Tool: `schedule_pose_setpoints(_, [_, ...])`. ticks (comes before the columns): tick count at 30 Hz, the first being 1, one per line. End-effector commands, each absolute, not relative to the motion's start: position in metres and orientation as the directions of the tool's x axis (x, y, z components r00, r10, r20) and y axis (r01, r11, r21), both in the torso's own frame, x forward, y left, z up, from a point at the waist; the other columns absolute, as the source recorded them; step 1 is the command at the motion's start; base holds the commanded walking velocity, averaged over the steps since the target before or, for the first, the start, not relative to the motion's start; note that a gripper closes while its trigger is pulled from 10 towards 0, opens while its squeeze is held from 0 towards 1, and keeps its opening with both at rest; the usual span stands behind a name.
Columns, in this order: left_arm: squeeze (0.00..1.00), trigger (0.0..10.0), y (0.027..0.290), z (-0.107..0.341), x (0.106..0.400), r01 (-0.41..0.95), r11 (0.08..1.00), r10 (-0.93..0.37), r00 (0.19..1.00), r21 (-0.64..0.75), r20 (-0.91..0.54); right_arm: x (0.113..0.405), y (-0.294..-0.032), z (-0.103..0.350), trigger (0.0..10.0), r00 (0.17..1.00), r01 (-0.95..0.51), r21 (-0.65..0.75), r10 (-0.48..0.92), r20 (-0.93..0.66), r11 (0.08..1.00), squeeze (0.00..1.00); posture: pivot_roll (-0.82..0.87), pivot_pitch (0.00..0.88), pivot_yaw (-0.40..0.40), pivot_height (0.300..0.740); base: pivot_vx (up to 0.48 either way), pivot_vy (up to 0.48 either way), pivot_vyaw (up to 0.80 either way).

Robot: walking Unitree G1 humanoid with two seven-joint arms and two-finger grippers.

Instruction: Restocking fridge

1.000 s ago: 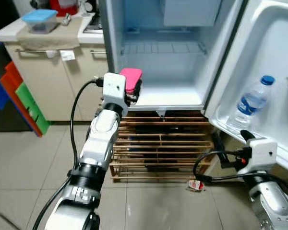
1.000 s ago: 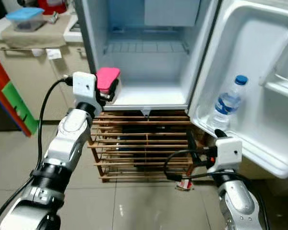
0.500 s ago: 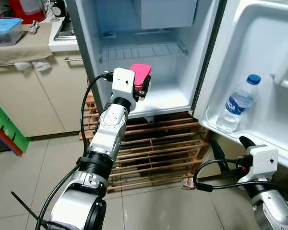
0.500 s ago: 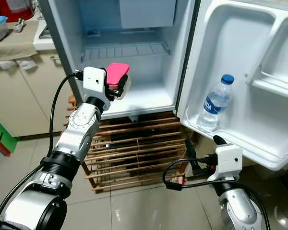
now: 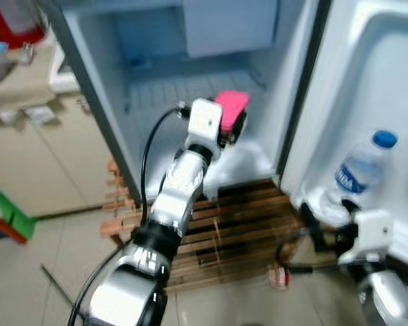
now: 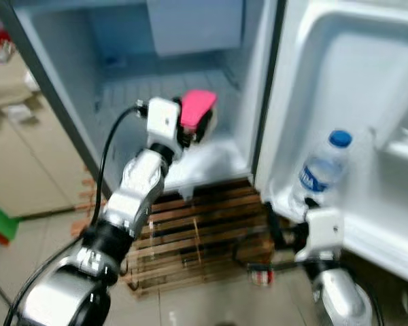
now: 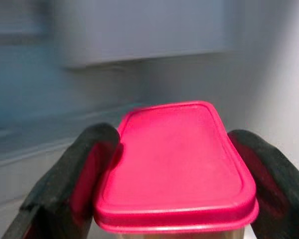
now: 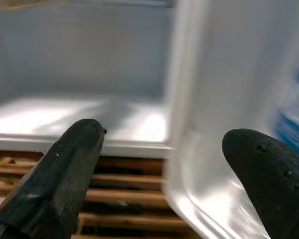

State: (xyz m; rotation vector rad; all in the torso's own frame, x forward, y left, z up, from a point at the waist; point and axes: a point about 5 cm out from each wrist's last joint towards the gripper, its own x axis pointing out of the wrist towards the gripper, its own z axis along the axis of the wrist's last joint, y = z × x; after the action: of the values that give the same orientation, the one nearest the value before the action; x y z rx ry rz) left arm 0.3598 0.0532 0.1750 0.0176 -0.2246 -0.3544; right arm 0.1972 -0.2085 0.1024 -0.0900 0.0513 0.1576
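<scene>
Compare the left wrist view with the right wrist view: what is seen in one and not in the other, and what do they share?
Left wrist view: a pink-lidded container held between the two black fingers of the left gripper, with a pale compartment above and behind it inside the fridge.

Right wrist view: the right gripper with jaws open and nothing between them, a wooden rack under the fridge, and a blurred blue label of the water bottle in the door shelf.

Both: the white interior of the open fridge, and some blur.

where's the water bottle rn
The bottle stands in the open fridge door's lower shelf, on the robot's right, just above the right end effector.
</scene>
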Motion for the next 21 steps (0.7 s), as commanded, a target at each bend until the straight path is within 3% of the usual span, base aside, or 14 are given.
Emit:
schedule_pose_setpoints(1, [0.0,10.0,0.059,0.168,0.36,0.318,0.947,-0.32,0.929,0.039,0.186,0.193,-0.208,0.101,10.0,0.983,-0.172,-0.076,0.166,-0.072,0.982,0.0,-0.24,0.0,0.045,0.74,0.0,0.0,0.0])
schedule_pose_setpoints(8, [0.0,10.0,0.06,0.147,0.363,0.257,0.966,-0.256,0.96,0.004,0.116,0.183,-0.21,0.1,10.0,0.984,-0.164,-0.078,0.157,-0.089,0.983,0.0,-0.27,0.003,0.041,0.74,0.0,0.0,0.0])
schedule_pose_setpoints(14, [0.0,10.0,0.082,0.125,0.371,0.131,0.991,-0.132,0.991,0.034,0.01,0.172,-0.205,0.111,10.0,0.984,-0.166,-0.08,0.16,-0.075,0.983,0.0,-0.31,0.051,0.033,0.74,0.0,0.0,0.0])
schedule_pose_setpoints(21, [0.0,10.0,0.109,0.128,0.38,0.006,0.996,-0.006,1.0,0.086,-0.001,0.166,-0.201,0.125,10.0,0.985,-0.166,-0.071,0.162,-0.06,0.984,0.0,-0.35,0.116,0.011,0.74,0.0,0.0,0.0])
